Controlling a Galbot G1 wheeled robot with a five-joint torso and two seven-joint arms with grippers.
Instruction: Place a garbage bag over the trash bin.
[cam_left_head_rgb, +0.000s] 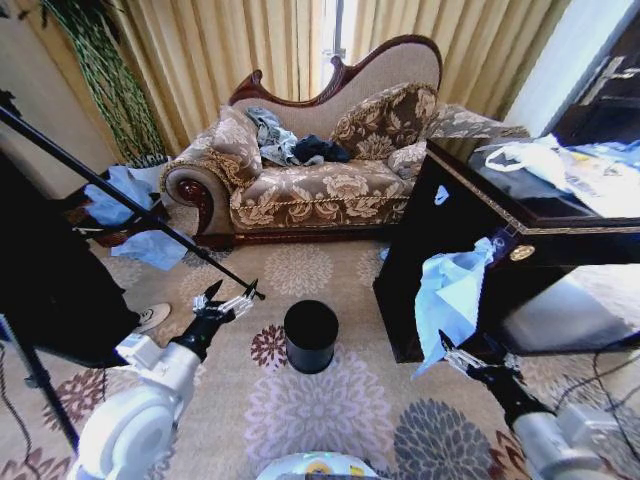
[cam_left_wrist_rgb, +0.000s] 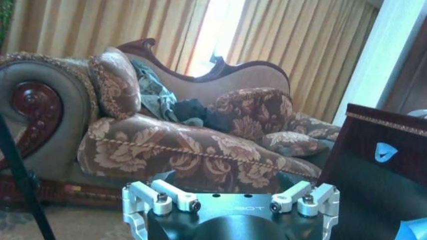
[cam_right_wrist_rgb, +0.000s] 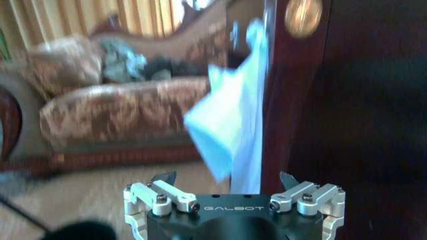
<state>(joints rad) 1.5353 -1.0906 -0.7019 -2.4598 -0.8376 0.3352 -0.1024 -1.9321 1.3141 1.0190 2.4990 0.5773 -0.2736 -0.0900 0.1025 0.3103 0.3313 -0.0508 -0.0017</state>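
Observation:
The trash bin (cam_left_head_rgb: 310, 335), small, black and round, stands upright on the patterned carpet in front of the sofa, its mouth bare. The garbage bag (cam_left_head_rgb: 450, 295), thin and pale blue, hangs down the front corner of the dark cabinet, to the right of the bin. My right gripper (cam_left_head_rgb: 456, 355) is open just in front of the bag's lower part. In the right wrist view the bag (cam_right_wrist_rgb: 230, 120) hangs close ahead of that open gripper (cam_right_wrist_rgb: 225, 179), with nothing between the fingers. My left gripper (cam_left_head_rgb: 226, 300) is open and empty, left of the bin and well above the carpet.
A dark wooden cabinet (cam_left_head_rgb: 470, 215) stands to the right, with a white plastic bag (cam_left_head_rgb: 530, 155) on top. The ornate sofa (cam_left_head_rgb: 310, 180) lies behind the bin. A black tripod pole (cam_left_head_rgb: 130, 205) slants across the left. Darker blue sheets (cam_left_head_rgb: 135, 245) lie on the floor at left.

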